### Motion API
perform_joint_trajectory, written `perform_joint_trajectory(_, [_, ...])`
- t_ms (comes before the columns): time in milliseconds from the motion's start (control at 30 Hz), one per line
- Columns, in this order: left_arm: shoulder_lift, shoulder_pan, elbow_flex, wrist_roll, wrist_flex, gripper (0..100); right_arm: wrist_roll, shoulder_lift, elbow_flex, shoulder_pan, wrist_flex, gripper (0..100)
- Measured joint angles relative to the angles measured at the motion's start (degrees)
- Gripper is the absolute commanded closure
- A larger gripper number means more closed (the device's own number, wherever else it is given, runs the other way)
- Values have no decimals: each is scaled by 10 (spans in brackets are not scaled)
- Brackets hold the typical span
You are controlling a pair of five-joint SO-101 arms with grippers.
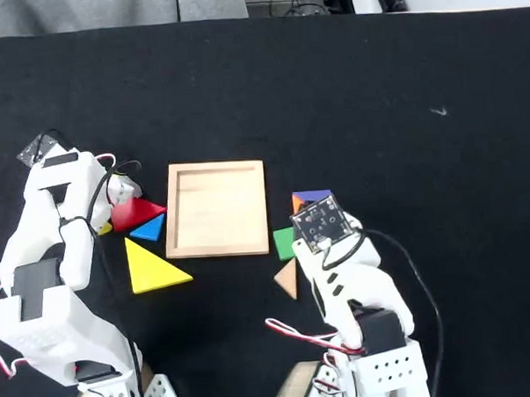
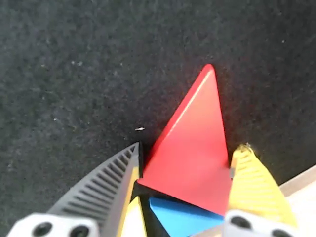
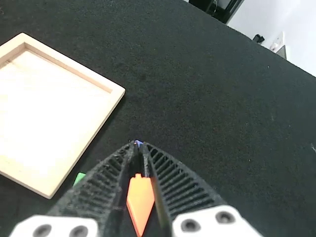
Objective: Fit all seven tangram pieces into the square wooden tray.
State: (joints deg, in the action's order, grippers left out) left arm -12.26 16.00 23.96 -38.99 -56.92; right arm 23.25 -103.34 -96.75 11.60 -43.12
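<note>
The square wooden tray [image 1: 219, 246] lies mid-table with nothing in it; its rim [image 3: 109, 89] also shows in the right wrist view. The red triangle [image 1: 138, 211] sits just left of the tray. My left gripper [image 2: 188, 148] has its grey and yellow fingers on either side of that red triangle [image 2: 195, 148]. A blue triangle [image 1: 149, 228] and a large yellow triangle [image 1: 154, 267] lie beside it. Right of the tray, my right gripper [image 3: 138, 147] is shut and empty above an orange piece [image 3: 140, 200] and a purple piece [image 1: 314, 196].
A green piece [image 1: 284, 242] lies just off the tray's near right corner, and a tan triangle [image 1: 288, 278] lies below it. A small yellow piece [image 1: 105, 228] peeks out under the left arm. Black cloth covers the table, with open room to the far side and right.
</note>
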Motion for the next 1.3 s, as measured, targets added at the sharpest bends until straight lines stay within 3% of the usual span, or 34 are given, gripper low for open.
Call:
perform_joint_trajectory(267, [82, 1, -45, -12, -155, 704, 0, 0, 0, 0, 0, 986])
perform_joint_trajectory(700, [-16, -1, -19, -13, -81, 704, 0, 0, 0, 0, 0, 986])
perform_joint_trajectory(967, [-109, 2, -125, -13, -142, 712, 1, 0, 0, 0, 0, 986])
perform_joint_trajectory(1300, [-101, 2, -156, -12, -146, 761, 1, 0, 0, 0, 0, 986])
